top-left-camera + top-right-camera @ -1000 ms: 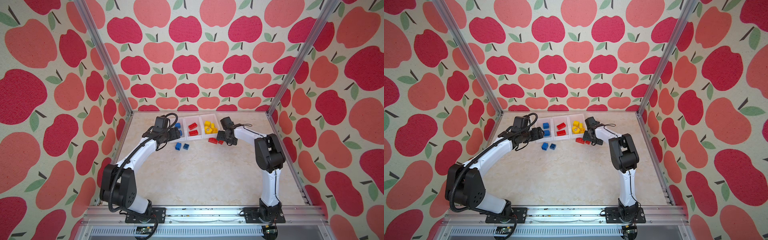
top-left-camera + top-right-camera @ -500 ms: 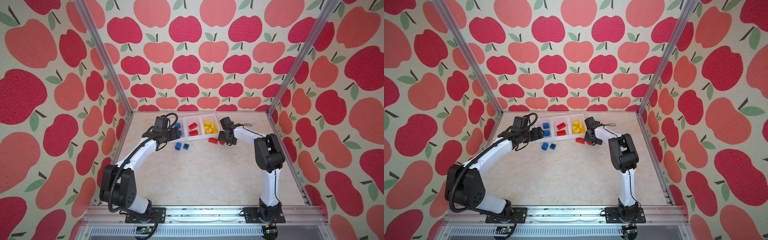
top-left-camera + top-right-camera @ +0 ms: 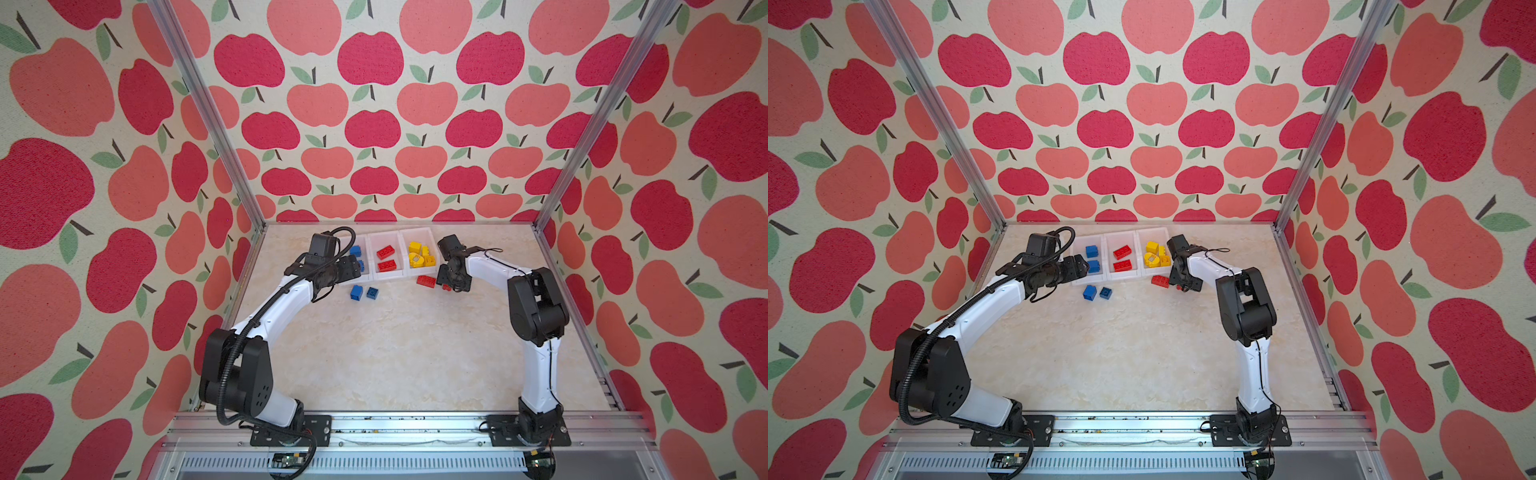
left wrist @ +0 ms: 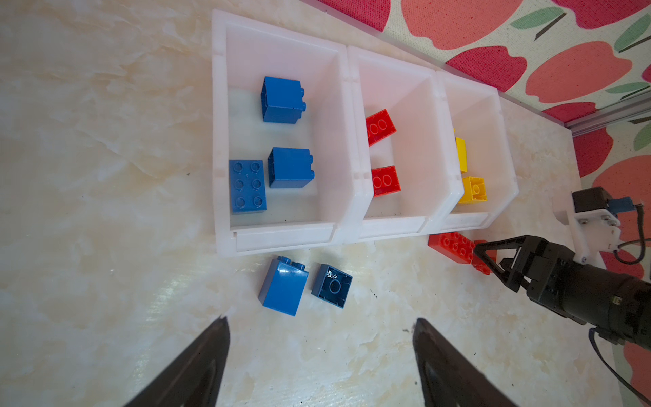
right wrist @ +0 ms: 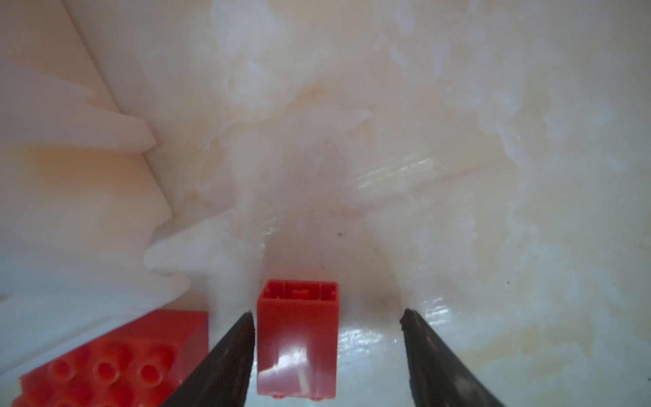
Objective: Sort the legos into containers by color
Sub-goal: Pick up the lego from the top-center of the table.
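An oblong red brick [image 5: 116, 356] and white bins [image 5: 88, 197] crowd the small red brick [image 5: 297, 334]; tabletop [image 5: 458, 176] beyond open

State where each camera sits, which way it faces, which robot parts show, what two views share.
Top views: high above the front rail, looking down toward the back wall; left arm with left gripper, right arm with right gripper.
Left wrist: on the left arm, facing the containers; open left gripper, right gripper show.
Right wrist: low over the table; right gripper straddles a small red brick.
Both wrist views share the oblong red brick.
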Tool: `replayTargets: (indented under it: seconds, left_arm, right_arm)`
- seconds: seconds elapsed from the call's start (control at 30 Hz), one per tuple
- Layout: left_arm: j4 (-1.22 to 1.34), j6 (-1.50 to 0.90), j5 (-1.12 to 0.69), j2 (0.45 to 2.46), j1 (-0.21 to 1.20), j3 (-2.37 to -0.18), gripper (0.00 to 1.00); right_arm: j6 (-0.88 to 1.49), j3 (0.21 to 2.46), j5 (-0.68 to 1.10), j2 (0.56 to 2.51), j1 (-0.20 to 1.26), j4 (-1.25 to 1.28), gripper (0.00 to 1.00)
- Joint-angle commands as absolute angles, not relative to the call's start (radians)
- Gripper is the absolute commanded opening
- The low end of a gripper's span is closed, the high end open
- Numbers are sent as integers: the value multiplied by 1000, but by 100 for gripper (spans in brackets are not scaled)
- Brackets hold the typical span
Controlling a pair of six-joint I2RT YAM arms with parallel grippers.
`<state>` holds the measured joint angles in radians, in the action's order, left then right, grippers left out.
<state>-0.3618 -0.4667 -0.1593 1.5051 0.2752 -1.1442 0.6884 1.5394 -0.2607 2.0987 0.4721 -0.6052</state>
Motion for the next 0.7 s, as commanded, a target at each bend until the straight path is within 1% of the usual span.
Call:
replayTargets:
  seconds: [0.0, 0.13, 0.37, 0.67]
  left_arm:
    - [-364, -480, -163, 1471, 268, -1131, 84]
    - [-364, -479, -164, 1470, 268, -1130, 84]
    - [-365, -480, -163, 1472, 268, -1131, 84]
    - [-369, -482, -159, 1462, 268, -1126, 84]
  right_arm:
    - [703, 1560, -255, 2103, 486, -646, 62]
    - [710, 1555, -252, 2108, 496, -647, 56]
    - [710, 1555, -260, 2121, 501, -651, 54]
    - [688, 1568, -270, 2148, 488, -652, 45]
